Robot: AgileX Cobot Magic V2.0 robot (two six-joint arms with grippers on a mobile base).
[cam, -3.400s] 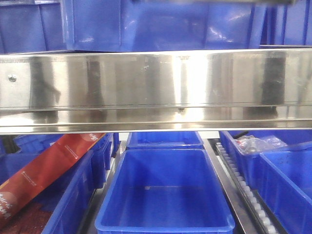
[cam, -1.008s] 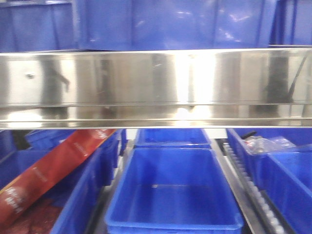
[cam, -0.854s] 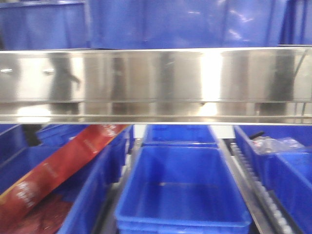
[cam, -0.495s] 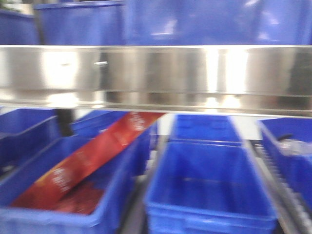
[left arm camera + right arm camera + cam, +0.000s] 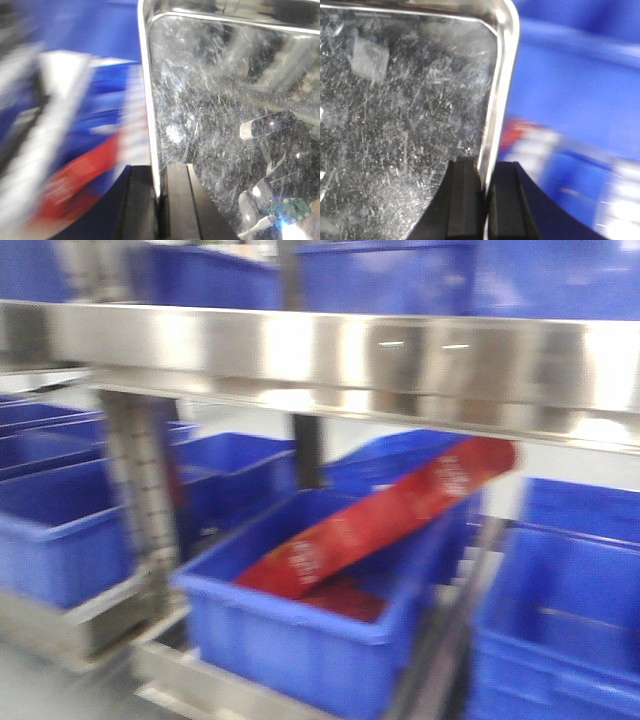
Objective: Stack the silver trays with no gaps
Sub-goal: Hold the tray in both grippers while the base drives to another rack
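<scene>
Tray (image 5: pixel 225 100) pinched at opposite rims by left gripper (image 5: pixel 161 200) and right gripper (image 5: pixel 485 200); keep level, move both together, no twisting.

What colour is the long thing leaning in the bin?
Red, with pale markings. The long package shows best in the front-facing view.

the silver tray (image 5: pixel 225 125) is dull silver-grey, its floor covered in fine pale scratches running every way, with a brighter rim. the left gripper (image 5: pixel 160 200) and the right gripper (image 5: pixel 485 200) are both matt black. the bins (image 5: pixel 300 630) are deep blue. the long packet (image 5: pixel 390 515) in one bin is red with blurred white lettering. the shelf rail (image 5: pixel 330 350) is mirror-silver with white glare patches and darker vertical bands.
</scene>
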